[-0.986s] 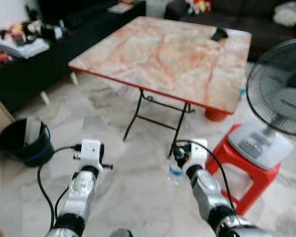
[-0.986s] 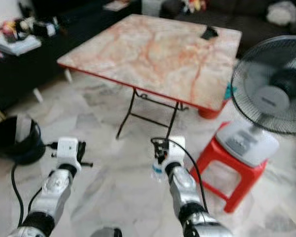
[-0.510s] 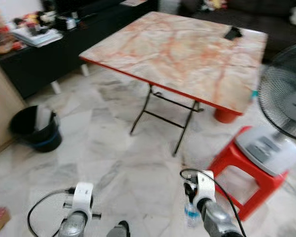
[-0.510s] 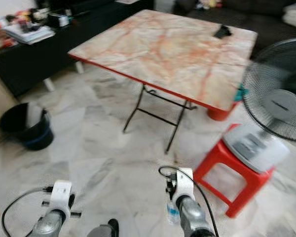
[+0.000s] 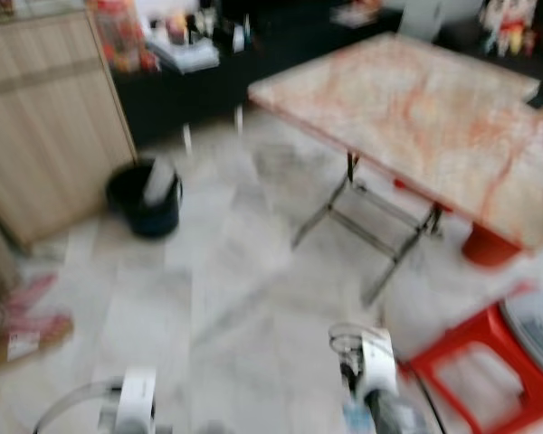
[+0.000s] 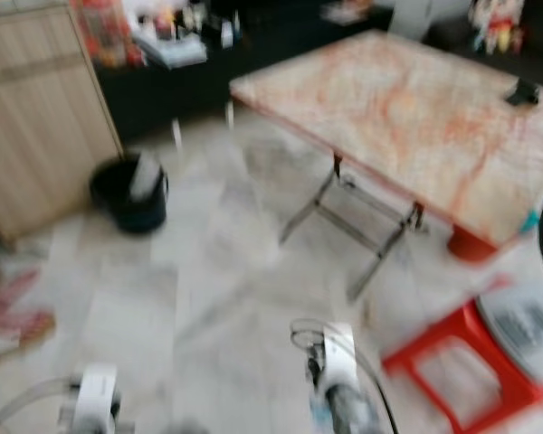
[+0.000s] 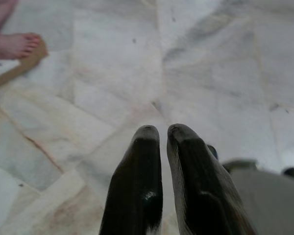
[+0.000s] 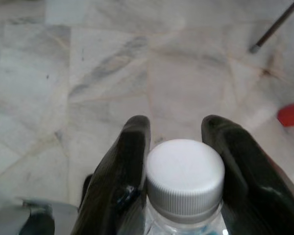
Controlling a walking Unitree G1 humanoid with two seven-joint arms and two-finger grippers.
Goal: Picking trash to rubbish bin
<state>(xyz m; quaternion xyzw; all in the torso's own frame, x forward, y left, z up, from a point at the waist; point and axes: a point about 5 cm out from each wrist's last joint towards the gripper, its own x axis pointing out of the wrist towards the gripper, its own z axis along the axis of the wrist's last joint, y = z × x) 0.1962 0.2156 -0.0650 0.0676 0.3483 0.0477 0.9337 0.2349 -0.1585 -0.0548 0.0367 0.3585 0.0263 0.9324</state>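
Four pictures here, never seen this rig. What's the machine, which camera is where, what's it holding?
It is a humanoid robot with two silver arms, each ending in a gripper of two long black fingers. The two wide, blurred pictures come from a stereo camera on its head, looking forward and down. They show a pale marble floor, a folding table with an orange-veined marble top, a red plastic stool and a black rubbish bin beside a wooden cabinet. The two close pictures come from cameras on the wrists. The left gripper is shut and holds nothing. The right gripper is clamped on a clear plastic bottle with a white screw cap.
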